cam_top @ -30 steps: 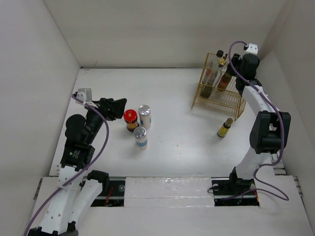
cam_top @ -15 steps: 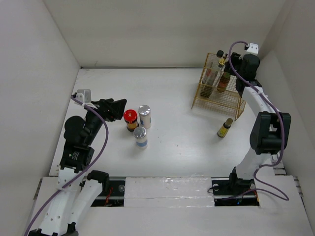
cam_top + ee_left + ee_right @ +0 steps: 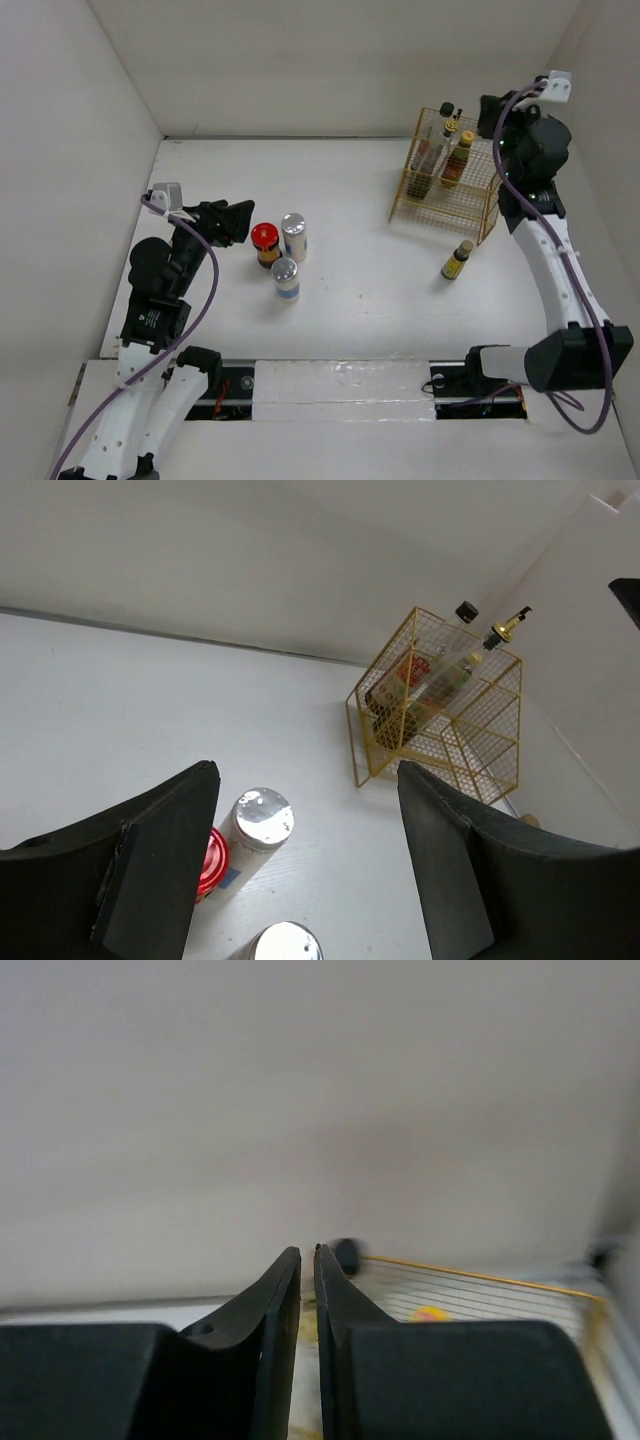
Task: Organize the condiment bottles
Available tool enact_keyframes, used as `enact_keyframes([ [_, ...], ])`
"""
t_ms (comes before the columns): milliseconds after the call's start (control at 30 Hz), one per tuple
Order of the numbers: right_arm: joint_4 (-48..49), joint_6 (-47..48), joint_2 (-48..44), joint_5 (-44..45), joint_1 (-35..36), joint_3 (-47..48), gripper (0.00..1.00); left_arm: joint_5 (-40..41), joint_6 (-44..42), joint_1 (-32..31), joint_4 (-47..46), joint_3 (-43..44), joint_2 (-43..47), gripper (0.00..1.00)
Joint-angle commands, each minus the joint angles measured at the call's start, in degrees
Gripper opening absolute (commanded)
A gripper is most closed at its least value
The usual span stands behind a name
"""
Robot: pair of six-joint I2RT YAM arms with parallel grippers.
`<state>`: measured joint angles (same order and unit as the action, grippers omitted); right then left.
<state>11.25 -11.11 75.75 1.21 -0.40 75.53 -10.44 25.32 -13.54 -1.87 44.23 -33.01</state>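
A red-lidded dark jar (image 3: 265, 243) and two silver-capped shakers (image 3: 293, 236) (image 3: 286, 278) stand together left of centre. My left gripper (image 3: 243, 218) hovers just left of them, open and empty; its wrist view shows the jar's lid (image 3: 208, 860) and the shakers (image 3: 258, 820) (image 3: 285, 943) below the left gripper (image 3: 305, 780). A small dark bottle (image 3: 458, 259) stands alone in front of the yellow wire basket (image 3: 445, 195). In the basket lean a tall clear bottle (image 3: 432, 152) and a yellow-capped red bottle (image 3: 458, 158). My right gripper (image 3: 490, 112) is raised beside the basket, shut on nothing (image 3: 307, 1255).
White walls close in the table at the back and on both sides; the basket (image 3: 440, 710) sits near the back right corner. The right wrist view shows the basket's top rim (image 3: 470, 1275) and a black cap (image 3: 345, 1255) against the back wall.
My right gripper left the yellow-capped red bottle in the basket, then rose up and to the right and shut. The left arm has not moved.
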Motion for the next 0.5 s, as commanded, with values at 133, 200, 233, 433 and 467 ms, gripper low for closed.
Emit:
enact_keyframes([
  [133, 3.3, 1.3, -1.1, -16.4, 21.9, -9.1, 0.15, 3.6, -0.1, -0.3, -0.6, 0.8, 0.5, 0.66],
  [200, 2.6, 3.5, -0.2, -17.0, 28.9, -11.0, 0.26, 4.2, -0.1, -0.3, -0.1, 0.8, 1.0, 0.66],
  [233, 1.2, 4.3, -0.2, -17.7, 30.8, -11.6, 0.32, 4.2, -0.1, -0.3, -0.1, 0.8, 1.0, 0.66],
  [433, -0.3, 7.9, 5.0, -19.0, 41.1, -15.1, 0.83, 4.2, 0.4, -0.3, -0.1, 0.8, 1.0, 0.66],
  [467, -2.3, 9.1, 6.6, -19.0, 41.8, -14.1, 0.84, 4.2, 0.4, -0.3, -0.1, 0.8, 1.0, 0.66],
])
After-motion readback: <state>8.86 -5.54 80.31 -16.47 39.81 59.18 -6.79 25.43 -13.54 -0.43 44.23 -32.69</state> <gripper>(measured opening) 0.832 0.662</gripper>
